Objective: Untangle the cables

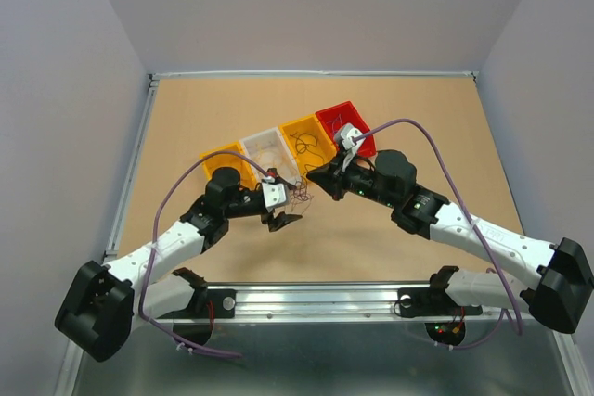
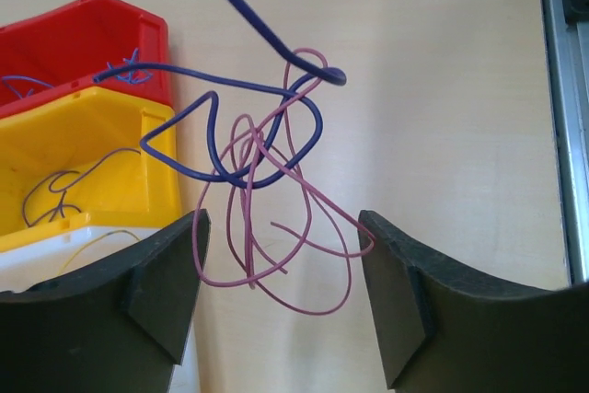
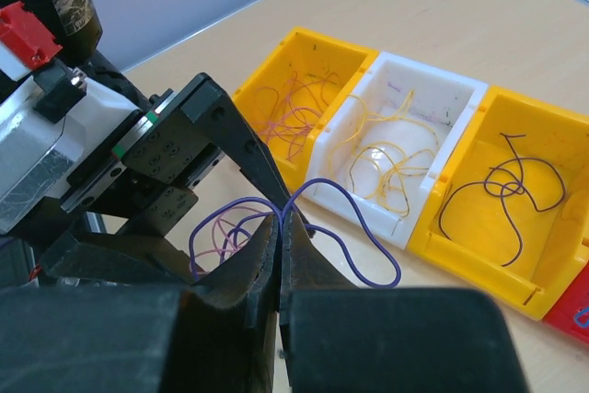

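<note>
The right fingers are pressed together on a purple wire, holding it up over the worktop just in front of a row of bins. A pink wire hangs looped through it, dangling between the left fingers, which stand apart around its loops.

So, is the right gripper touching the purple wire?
Touching. The right wrist view shows the right gripper shut on the purple wire, which comes out between its fingertips.
</note>
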Controlling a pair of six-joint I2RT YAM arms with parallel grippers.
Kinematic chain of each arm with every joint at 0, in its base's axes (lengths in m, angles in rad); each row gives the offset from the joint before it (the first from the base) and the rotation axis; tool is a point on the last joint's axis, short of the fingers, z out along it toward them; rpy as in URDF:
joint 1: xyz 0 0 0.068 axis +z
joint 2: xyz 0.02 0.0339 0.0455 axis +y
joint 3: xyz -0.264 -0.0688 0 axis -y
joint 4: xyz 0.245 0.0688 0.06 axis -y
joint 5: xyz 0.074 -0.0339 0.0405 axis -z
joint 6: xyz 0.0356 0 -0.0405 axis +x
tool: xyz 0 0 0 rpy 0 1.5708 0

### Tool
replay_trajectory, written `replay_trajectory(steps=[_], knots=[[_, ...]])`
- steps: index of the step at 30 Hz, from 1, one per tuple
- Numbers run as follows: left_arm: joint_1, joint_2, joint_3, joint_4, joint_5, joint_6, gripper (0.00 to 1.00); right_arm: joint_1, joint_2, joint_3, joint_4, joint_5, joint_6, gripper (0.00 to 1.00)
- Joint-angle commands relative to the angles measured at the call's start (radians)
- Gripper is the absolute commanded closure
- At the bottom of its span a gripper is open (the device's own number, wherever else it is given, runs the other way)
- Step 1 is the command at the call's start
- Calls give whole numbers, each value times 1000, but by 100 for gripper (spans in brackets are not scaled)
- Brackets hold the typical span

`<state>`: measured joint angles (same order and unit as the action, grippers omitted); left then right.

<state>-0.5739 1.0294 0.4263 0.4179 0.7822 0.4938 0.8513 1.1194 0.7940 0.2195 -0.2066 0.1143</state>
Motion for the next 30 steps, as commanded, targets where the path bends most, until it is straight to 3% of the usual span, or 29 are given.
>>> replay_trajectory(steps=[1,3,5,9,11,12,17,23,26,30], knots=[[6,-34,32,70,26,-15,16,6,-4,59,77,6,13,99],[5,-55,25,79,29,-15,14,5,0,60,83,6,18,99],[6,-60,22,82,28,-15,21,6,5,57,95,-2,21,99],[6,-55,25,101,-15,-38,63,5,10,54,103,-8,27,99],[6,-52,25,113,-37,-47,92,6,14,53,103,-1,27,100],[6,-54,26,117,-53,-72,100,5,14,50,103,7,27,99],[49,-39,37,177,-250,-179,100,6,-45,1,92,201,47,99],[259,26,97,159,-310,-282,100,6,-321,-133,43,555,103,100],[400,28,117,163,-307,-348,100,6,-504,-200,5,665,114,99],[532,27,121,177,-342,-414,100,5,-679,-237,-71,691,116,99]])
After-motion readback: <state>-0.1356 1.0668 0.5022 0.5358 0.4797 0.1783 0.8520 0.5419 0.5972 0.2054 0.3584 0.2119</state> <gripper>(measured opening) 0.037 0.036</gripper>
